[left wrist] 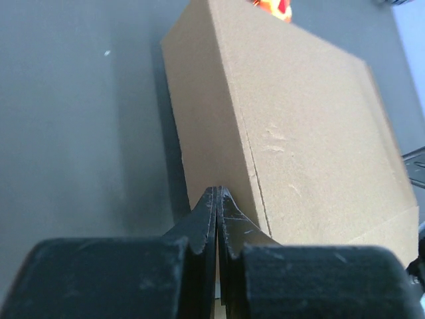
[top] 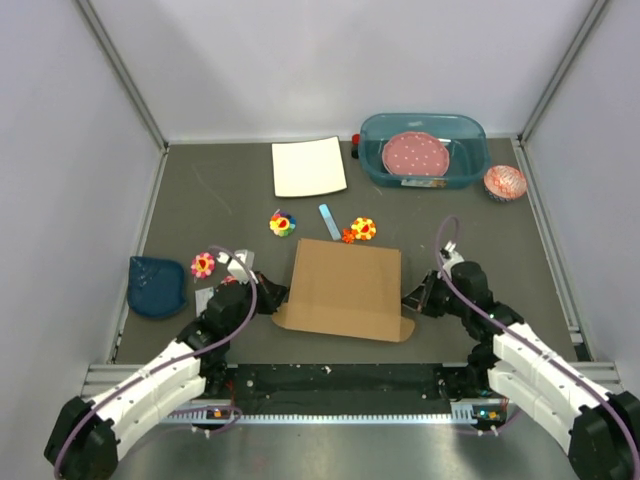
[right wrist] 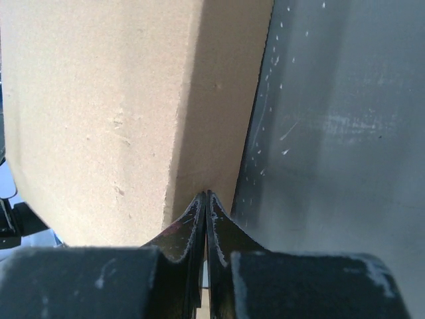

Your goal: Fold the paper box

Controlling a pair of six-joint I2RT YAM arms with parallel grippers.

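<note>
One paper box [top: 345,288] on the tabletop [top: 200,200], sitting right between my two pincers. Left pincer [left wrist: 218,193] is squeezed together, tips right at the box's left wall. Right pincer [right wrist: 204,195], same deal at its right wall. Beyond the box: one white sheet [top: 309,167], one teal tub [top: 475,128].

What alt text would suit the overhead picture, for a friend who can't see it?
Two robot arms reach from the near edge, the left gripper and right gripper at opposite sides of a brown cardboard box on a grey table. Behind it lie a white sheet, a teal tub and small flower toys.
</note>
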